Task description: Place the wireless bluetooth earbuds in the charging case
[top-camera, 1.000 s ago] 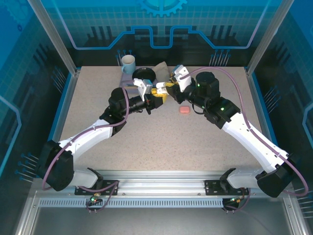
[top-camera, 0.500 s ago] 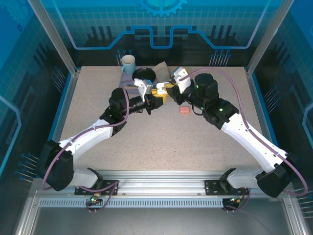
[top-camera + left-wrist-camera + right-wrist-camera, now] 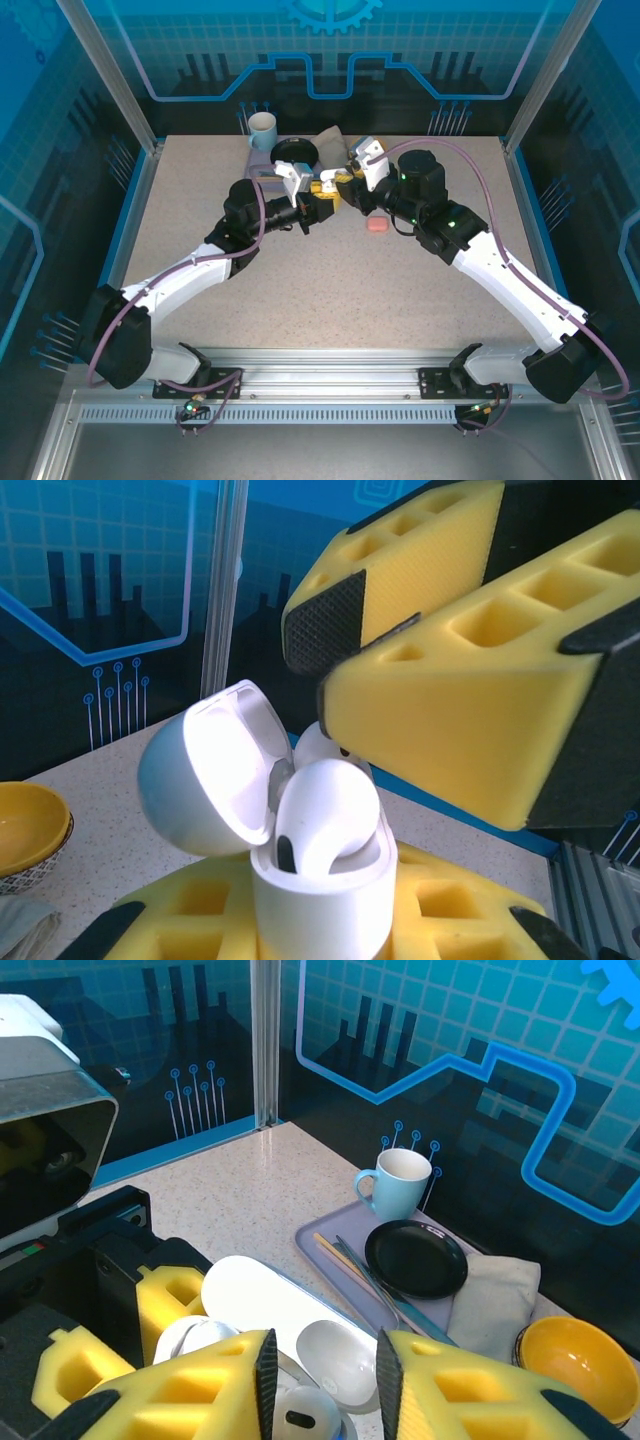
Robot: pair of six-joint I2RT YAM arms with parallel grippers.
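My left gripper (image 3: 320, 935) is shut on the white charging case (image 3: 320, 905), held upright with its lid (image 3: 205, 780) swung open. Two white earbuds sit in the case's mouth, their rounded heads sticking up. My right gripper (image 3: 325, 1390) hovers right over them, and its yellow fingers (image 3: 470, 730) stand apart on either side of one earbud (image 3: 300, 1420) without pinching it. The two grippers meet above the table's far middle (image 3: 335, 188). A salmon-pink case (image 3: 377, 226) lies shut on the table to the right of them.
Behind the grippers lies a grey tray (image 3: 330, 1250) with a black plate (image 3: 415, 1258), chopsticks and a light blue mug (image 3: 395, 1182). A folded cloth (image 3: 495, 1295) and a yellow bowl (image 3: 575, 1355) sit to its right. Glass walls close in the table's back.
The right gripper's jaws have spread apart over the case. Both arms have stayed almost where they were.
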